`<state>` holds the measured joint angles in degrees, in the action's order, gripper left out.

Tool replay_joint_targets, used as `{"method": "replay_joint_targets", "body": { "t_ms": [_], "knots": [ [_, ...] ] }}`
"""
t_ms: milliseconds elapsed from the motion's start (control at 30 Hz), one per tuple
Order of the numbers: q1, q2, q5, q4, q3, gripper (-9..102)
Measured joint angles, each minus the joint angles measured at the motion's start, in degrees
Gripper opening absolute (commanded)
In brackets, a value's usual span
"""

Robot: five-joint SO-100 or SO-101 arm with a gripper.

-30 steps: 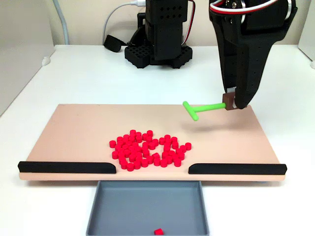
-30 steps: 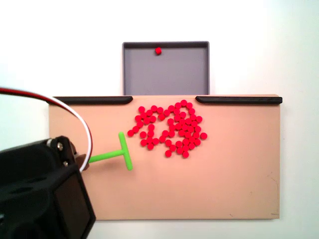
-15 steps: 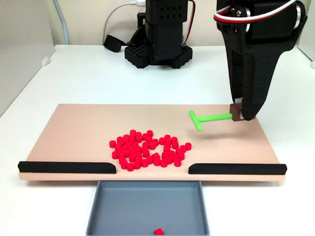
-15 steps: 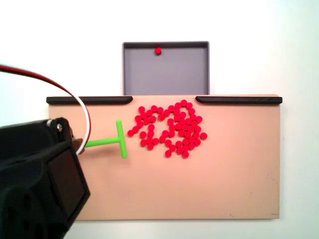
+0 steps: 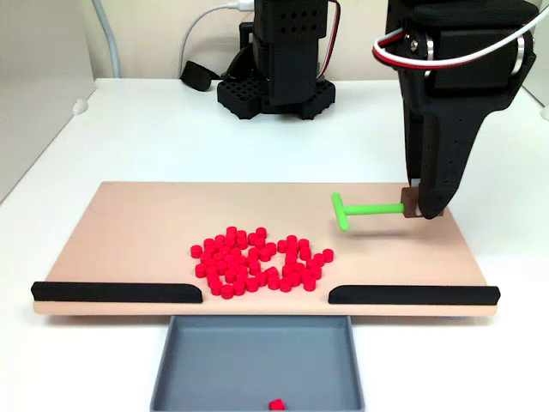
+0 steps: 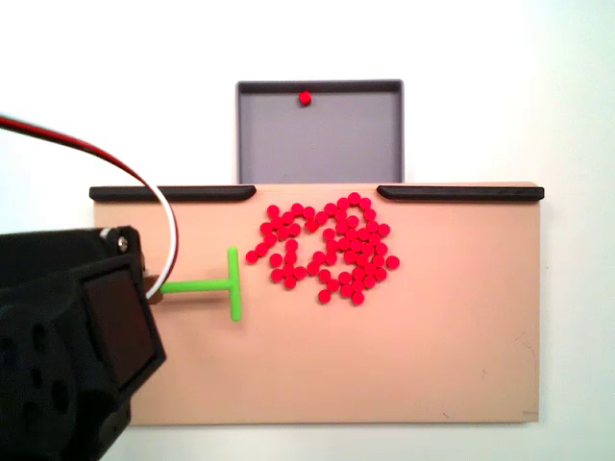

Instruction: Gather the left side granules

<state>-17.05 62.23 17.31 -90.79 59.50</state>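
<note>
The red granules lie in one loose heap in the middle of the tan board, seen from above as granules near the gap between the black rails. One granule sits in the grey tray. My gripper is shut on the handle end of the green T-shaped stick, whose crossbar points toward the heap. From above, the stick lies left of the heap with a small gap between them, and the gripper is mostly hidden under the arm.
Two black rails line the board's front edge with a gap above the grey tray. The arm's black base and a cable stand behind the board. White table surrounds everything.
The gripper has moved the green stick rightward in the front view and levelled it; its crossbar now stands square to the heap. The granules have not moved.
</note>
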Motion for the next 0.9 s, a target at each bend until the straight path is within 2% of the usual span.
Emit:
{"method": "replay_joint_targets", "body": {
  "t_ms": [267,900],
  "knots": [
    [-0.2,0.0,0.9,-3.0,-0.3,0],
    [-0.3,-8.2,1.1,-3.3,-11.0,0]
  ]
}}
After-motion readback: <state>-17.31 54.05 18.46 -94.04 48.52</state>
